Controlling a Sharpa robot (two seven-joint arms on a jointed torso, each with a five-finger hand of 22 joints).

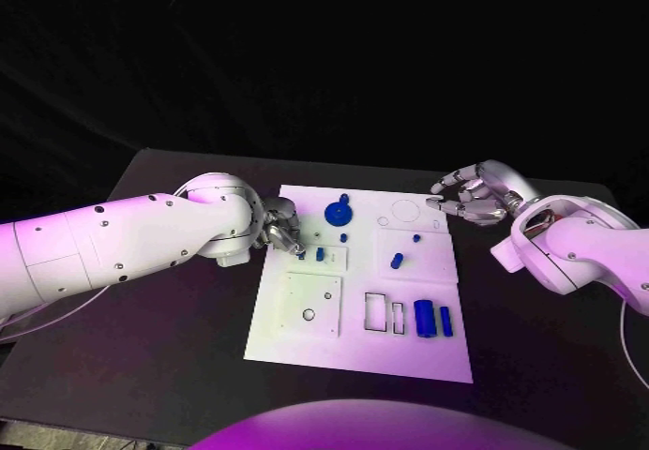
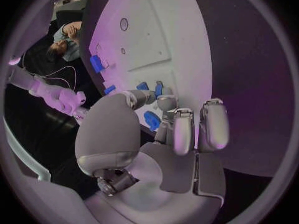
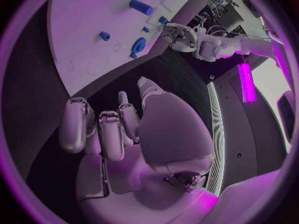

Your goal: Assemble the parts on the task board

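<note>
The white task board (image 1: 305, 328) lies in the middle of the black table. A round blue part (image 1: 337, 213) sits at its far end. A small blue peg (image 1: 321, 253) stands in a raised plate, and another (image 1: 397, 261) stands further right. My left hand (image 1: 281, 230) hovers over the board's left edge. Its thumb and fingertip sit at a small blue part on the raised plate, with the part between them. My right hand (image 1: 469, 194) hangs off the board's far right corner with curled fingers (image 3: 112, 129) and holds nothing.
A blue cylinder (image 1: 425, 319) and a blue bar (image 1: 445, 322) lie near the board's front right, next to two rectangular slots (image 1: 376, 312). A square plate with holes (image 1: 311, 305) sits at the front left. Bare black table (image 1: 176, 328) surrounds the board.
</note>
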